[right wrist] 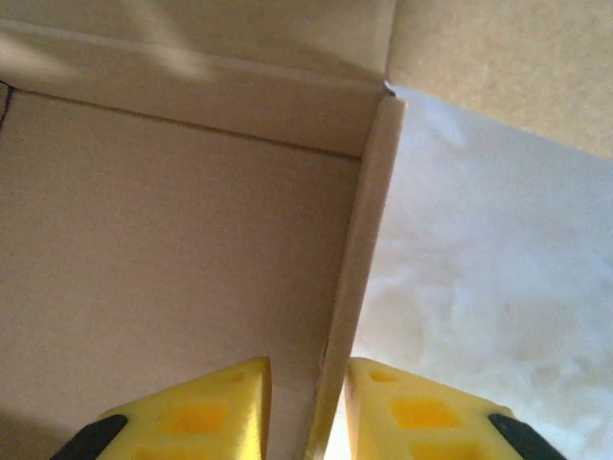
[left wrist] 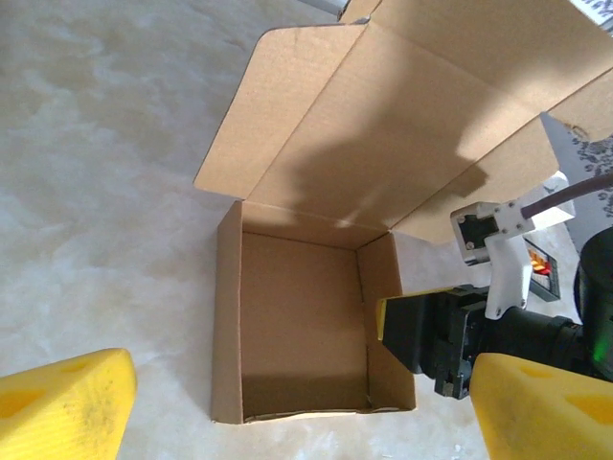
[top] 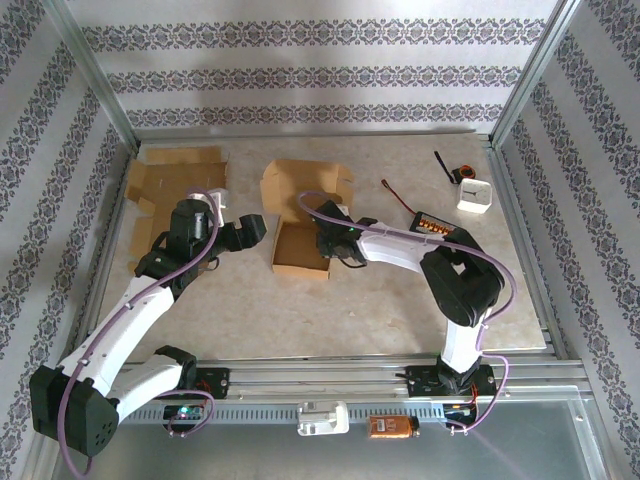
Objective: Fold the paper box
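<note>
The brown paper box (top: pixel 298 252) stands on the table's middle with its tray open upward and its lid flap (top: pixel 305 183) raised behind it. In the left wrist view the box (left wrist: pixel 297 316) lies below and between my left gripper's (left wrist: pixel 302 410) wide-open yellow fingers (left wrist: pixel 67 407), which touch nothing. My left gripper (top: pixel 250 232) hovers just left of the box. My right gripper (top: pixel 326 246) is at the box's right wall (right wrist: pixel 369 230); its jaws straddle that wall (left wrist: pixel 388 287), the outer finger (right wrist: pixel 421 407) against it and the inner one a narrow gap away.
A flat unfolded cardboard blank (top: pixel 172 185) lies at the back left. A white device (top: pixel 474 194) and a black board with wires (top: pixel 432 222) sit at the back right. Metal rails edge the table, with an orange item (top: pixel 390 427) on the near rail.
</note>
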You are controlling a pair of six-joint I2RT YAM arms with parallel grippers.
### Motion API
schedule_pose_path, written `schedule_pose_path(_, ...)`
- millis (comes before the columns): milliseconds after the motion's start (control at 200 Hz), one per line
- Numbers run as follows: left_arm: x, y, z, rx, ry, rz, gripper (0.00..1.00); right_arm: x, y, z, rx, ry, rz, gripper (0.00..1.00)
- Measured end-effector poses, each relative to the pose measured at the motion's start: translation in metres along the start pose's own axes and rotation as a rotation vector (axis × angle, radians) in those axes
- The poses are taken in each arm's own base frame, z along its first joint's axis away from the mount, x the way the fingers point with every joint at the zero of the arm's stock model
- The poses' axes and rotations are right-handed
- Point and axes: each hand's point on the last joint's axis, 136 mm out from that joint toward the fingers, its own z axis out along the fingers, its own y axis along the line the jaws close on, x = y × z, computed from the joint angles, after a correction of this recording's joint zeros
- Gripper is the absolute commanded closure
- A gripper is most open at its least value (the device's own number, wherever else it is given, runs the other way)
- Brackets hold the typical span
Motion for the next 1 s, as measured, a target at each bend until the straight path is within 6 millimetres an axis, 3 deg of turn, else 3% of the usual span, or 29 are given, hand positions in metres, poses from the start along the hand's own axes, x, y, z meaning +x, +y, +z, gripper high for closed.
schedule_pose_path(190,-0.004,0.007,0.000,-0.057,0.004,0.008,0.09,-0.017,0.006,-0.017,-0.045,-0.032,-0.067,0.43)
schedule_pose_path(300,-0.023,0.000,0.005,-0.064,0.011,0.061,0.09,-0.041,0.008,-0.063,-0.161,-0.098,-0.059,0.24)
schedule_pose_path(415,-0.051,-0.008,0.017,-0.047,0.032,0.150,0.08,-0.085,-0.010,-0.123,-0.267,-0.238,0.011,0.03)
schedule_pose_path(505,-0.071,-0.015,0.030,-0.018,0.055,0.226,0.07,-0.109,-0.033,-0.148,-0.299,-0.310,0.049,0.02)
schedule_pose_path(595,-0.082,-0.018,0.043,0.022,0.082,0.305,0.06,-0.118,-0.053,-0.145,-0.310,-0.304,0.079,0.02)
schedule_pose_path(685,-0.085,-0.021,0.055,0.062,0.118,0.384,0.06,-0.117,-0.059,-0.129,-0.331,-0.249,0.080,0.02)
schedule_pose_path(809,-0.088,-0.025,0.075,0.112,0.163,0.488,0.04,-0.113,-0.049,-0.108,-0.377,-0.165,0.042,0.02)
schedule_pose_path(999,-0.079,-0.019,0.101,0.146,0.232,0.592,0.03,-0.118,-0.033,-0.099,-0.431,-0.120,0.007,0.21)
